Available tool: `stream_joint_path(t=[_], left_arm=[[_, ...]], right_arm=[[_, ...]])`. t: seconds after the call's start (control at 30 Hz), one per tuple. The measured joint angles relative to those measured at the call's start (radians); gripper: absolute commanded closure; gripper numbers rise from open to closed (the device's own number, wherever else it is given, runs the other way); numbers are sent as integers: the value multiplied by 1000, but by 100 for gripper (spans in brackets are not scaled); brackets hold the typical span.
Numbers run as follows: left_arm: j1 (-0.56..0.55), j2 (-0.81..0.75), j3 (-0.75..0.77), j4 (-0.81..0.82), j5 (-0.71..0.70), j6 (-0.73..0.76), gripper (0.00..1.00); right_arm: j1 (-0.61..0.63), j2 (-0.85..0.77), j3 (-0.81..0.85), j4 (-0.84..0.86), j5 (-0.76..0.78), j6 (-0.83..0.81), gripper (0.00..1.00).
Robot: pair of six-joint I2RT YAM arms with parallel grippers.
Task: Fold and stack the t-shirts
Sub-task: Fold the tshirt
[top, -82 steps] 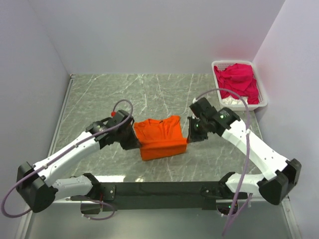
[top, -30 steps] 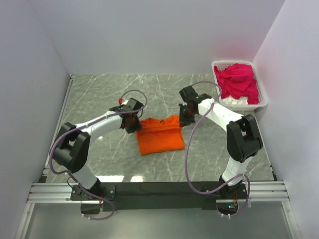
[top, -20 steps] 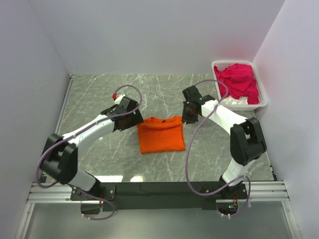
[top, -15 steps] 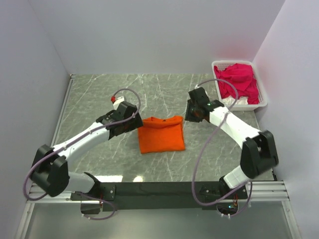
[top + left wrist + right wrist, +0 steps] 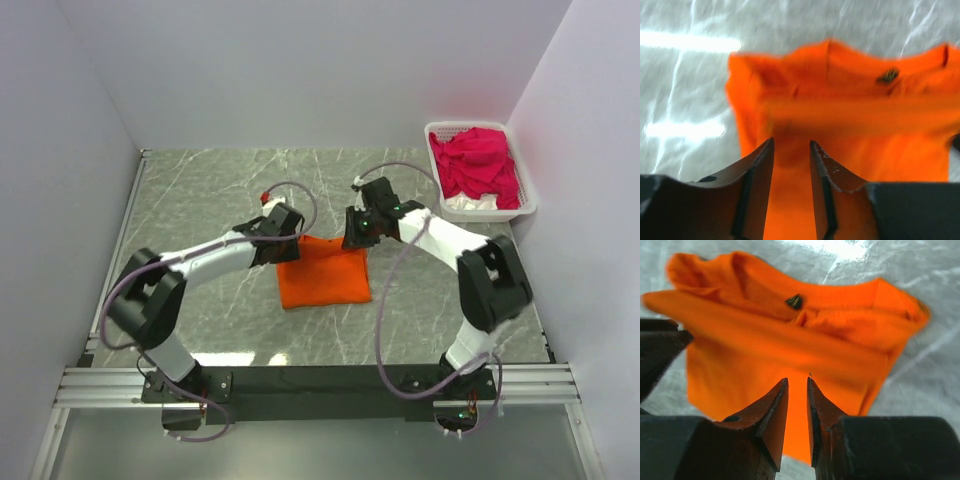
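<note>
Your folded orange t-shirt [image 5: 322, 278] lies well left of the white basket [image 5: 529, 207] (pink t-shirts [image 5: 478, 165] inside). The left gripper [image 5: 791, 145] and right gripper [image 5: 797, 381] hover over it, narrowly parted; I cannot tell whether either grips cloth.

No readable text anywhere
The one mark is a small dark tag [image 5: 794, 301] at the collar of the orange t-shirt [image 5: 765, 365], seen in both wrist views, too small and blurred to tell whether it bears any writing
</note>
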Motion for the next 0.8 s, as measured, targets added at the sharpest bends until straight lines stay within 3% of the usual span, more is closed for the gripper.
stream_joint_path(t=[0.27, 0.53, 0.73, 0.8], left_arm=[[110, 191, 135, 35, 71, 10, 57], [147, 211, 165, 14, 150, -23, 38], [138, 41, 89, 95, 181, -63, 47], [136, 23, 83, 144, 190, -71, 55]], right_arm=[[-70, 185, 85, 30, -58, -11, 74], [-148, 167, 64, 149, -154, 80, 74], [-143, 70, -48, 332, -291, 181, 76], [-142, 76, -59, 391, -325, 202, 78]])
